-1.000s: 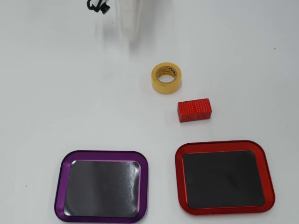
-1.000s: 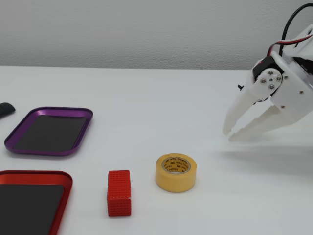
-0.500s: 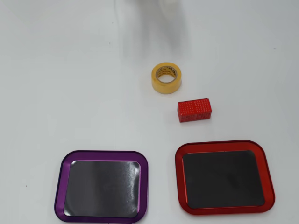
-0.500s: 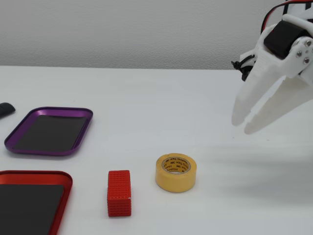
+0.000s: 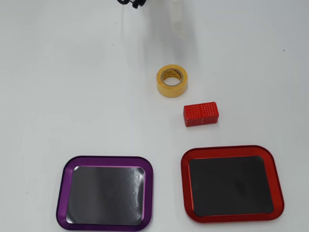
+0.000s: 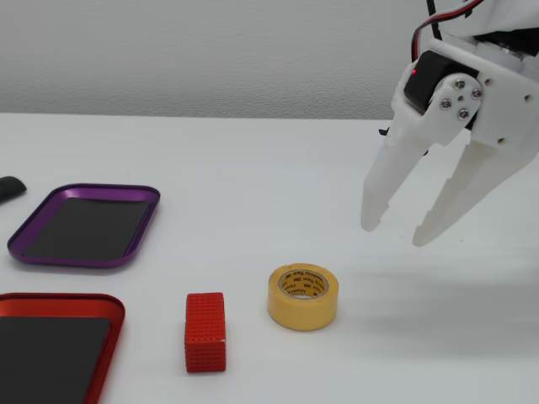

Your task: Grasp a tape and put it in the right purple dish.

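Note:
The yellow tape (image 5: 171,80) (image 6: 303,296) lies flat on the white table, its pale core facing up. My white gripper (image 6: 396,234) hangs open in the air, above and to the right of the tape in the fixed view, with nothing between its fingers. In the overhead view only a pale blur of it shows at the top edge, beyond the tape. The purple dish (image 5: 105,159) (image 6: 84,188) holds nothing; it sits at the lower left in the overhead view and at the left in the fixed view.
A red studded block (image 5: 201,114) (image 6: 205,331) lies close to the tape. A red-rimmed tray (image 5: 231,149) (image 6: 59,299) sits beside the purple dish. A dark object (image 6: 8,187) pokes in at the left edge. A black cable (image 5: 131,2) shows at the top.
The gripper has swung leftward in the fixed view, toward the tape, and its fingers have spread wider. Tape, block and trays have not moved.

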### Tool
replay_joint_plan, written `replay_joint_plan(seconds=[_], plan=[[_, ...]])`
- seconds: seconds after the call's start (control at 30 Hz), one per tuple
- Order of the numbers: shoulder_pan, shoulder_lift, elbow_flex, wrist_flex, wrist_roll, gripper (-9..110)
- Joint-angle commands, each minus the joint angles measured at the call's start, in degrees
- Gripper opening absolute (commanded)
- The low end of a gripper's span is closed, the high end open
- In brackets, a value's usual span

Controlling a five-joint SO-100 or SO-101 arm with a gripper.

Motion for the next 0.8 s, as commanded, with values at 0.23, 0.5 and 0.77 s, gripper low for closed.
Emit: replay_joint_plan(seconds=[0.23,0.5,0.77], plan=[[0.0,-6.3,-2.1,-7.2,-0.7,15],[0.5,-21.3,-2.3,-14.4,-0.9,15],[0.6,-26.5,-2.4,-18.1,-3.0,15]])
